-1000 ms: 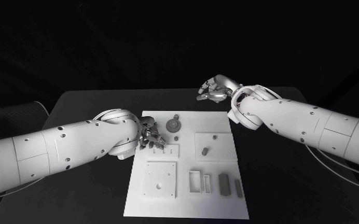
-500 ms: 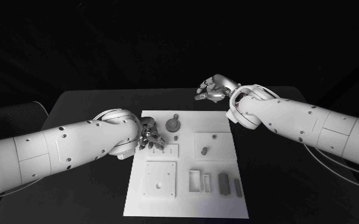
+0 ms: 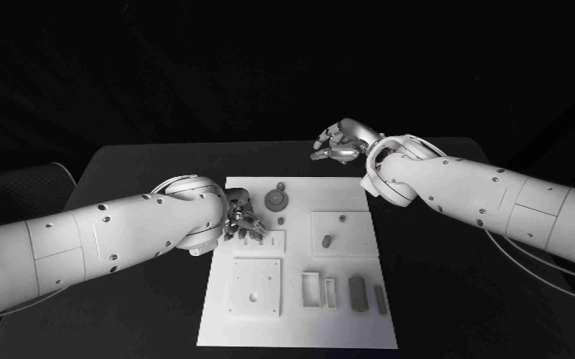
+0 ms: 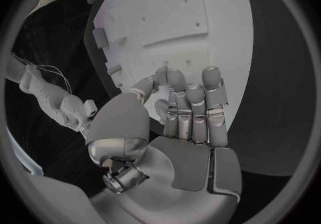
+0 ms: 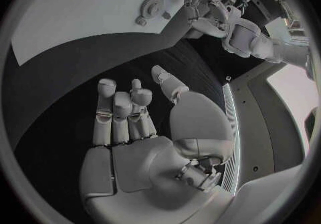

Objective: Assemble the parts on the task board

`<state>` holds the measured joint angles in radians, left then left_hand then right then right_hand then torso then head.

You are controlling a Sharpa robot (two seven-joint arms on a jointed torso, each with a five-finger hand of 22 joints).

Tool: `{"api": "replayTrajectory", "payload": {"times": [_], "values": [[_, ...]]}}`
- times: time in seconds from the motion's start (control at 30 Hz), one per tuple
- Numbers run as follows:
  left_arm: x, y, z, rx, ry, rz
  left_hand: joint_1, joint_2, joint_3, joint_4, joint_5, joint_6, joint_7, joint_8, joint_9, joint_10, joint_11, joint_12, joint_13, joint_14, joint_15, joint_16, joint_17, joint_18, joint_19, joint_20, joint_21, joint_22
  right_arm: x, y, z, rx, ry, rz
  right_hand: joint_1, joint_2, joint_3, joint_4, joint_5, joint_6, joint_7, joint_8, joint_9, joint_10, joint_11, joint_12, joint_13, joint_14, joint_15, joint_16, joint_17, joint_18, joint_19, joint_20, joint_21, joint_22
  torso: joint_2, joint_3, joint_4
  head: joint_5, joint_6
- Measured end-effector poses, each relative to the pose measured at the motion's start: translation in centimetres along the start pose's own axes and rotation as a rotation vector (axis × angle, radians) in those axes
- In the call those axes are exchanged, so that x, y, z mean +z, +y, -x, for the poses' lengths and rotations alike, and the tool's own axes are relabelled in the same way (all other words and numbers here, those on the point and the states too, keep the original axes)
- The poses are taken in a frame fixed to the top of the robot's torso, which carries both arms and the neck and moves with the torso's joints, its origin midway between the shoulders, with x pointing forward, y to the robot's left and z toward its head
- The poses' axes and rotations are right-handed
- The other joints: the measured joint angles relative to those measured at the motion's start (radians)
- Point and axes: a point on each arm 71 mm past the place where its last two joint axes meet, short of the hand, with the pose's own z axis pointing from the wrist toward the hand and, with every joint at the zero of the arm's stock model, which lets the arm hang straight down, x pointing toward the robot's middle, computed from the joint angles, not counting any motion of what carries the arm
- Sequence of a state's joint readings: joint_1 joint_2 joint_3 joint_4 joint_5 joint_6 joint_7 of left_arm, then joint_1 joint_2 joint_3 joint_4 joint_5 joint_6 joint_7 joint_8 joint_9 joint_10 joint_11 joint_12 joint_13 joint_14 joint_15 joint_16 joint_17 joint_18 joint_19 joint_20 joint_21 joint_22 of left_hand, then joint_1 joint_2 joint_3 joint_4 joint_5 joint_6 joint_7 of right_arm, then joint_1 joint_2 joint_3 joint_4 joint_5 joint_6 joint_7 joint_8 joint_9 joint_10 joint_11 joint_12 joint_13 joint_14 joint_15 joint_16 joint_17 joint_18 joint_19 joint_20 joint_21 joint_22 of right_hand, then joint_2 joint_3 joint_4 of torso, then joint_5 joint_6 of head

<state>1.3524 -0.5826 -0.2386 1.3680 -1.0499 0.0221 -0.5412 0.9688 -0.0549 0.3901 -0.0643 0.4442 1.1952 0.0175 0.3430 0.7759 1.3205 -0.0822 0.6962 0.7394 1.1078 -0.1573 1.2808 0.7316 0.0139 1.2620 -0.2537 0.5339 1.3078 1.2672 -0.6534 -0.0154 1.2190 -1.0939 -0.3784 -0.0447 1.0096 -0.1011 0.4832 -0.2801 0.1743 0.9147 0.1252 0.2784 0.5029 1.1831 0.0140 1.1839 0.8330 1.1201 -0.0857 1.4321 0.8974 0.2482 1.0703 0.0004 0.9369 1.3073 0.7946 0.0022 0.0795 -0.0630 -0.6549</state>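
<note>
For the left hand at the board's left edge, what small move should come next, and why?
Probably a short lift of the left hand, as its fingers seem to have closed on a small part. It hovers over the left edge of the task board most likely holding that part, fingers nearly closed, near the round gear-like part. The right hand waits off the board, holding nothing.

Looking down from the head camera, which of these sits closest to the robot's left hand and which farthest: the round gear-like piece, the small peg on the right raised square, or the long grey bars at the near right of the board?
From the left hand:
1. Round gear-like piece, just beyond the fingers, near the board's far edge.
2. Small peg, on the right raised square, mid-board.
3. Long grey bars, near right corner region, farthest.
</note>
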Motion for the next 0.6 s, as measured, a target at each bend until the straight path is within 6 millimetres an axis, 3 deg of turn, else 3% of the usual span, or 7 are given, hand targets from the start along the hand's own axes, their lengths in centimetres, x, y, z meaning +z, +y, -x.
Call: {"api": "replayTrajectory", "payload": {"times": [0.6], "values": [[0.05, -0.04, -0.1, 0.01, 0.007, 0.002, 0.0, 0.0, 0.002, 0.002, 0.002, -0.002, -0.001, 0.003, 0.002, 0.0, 0.0, 0.0, 0.0, 0.0, 0.0, 0.004, -0.001, 0.0, 0.0, -0.001, 0.004, 0.0, 0.03, 0.03, -0.03, -0.004, 0.001, 0.002, 0.0, 0.0, 0.0, 0.0, 0.0, 0.0, 0.0, 0.0, 0.001, 0.0, 0.0, 0.0, 0.0, 0.0, 0.0, 0.0, 0.0, 0.0, 0.0, 0.0, 0.0, 0.0, 0.0, -0.0006, 0.0001, -0.002, -0.002]]}}
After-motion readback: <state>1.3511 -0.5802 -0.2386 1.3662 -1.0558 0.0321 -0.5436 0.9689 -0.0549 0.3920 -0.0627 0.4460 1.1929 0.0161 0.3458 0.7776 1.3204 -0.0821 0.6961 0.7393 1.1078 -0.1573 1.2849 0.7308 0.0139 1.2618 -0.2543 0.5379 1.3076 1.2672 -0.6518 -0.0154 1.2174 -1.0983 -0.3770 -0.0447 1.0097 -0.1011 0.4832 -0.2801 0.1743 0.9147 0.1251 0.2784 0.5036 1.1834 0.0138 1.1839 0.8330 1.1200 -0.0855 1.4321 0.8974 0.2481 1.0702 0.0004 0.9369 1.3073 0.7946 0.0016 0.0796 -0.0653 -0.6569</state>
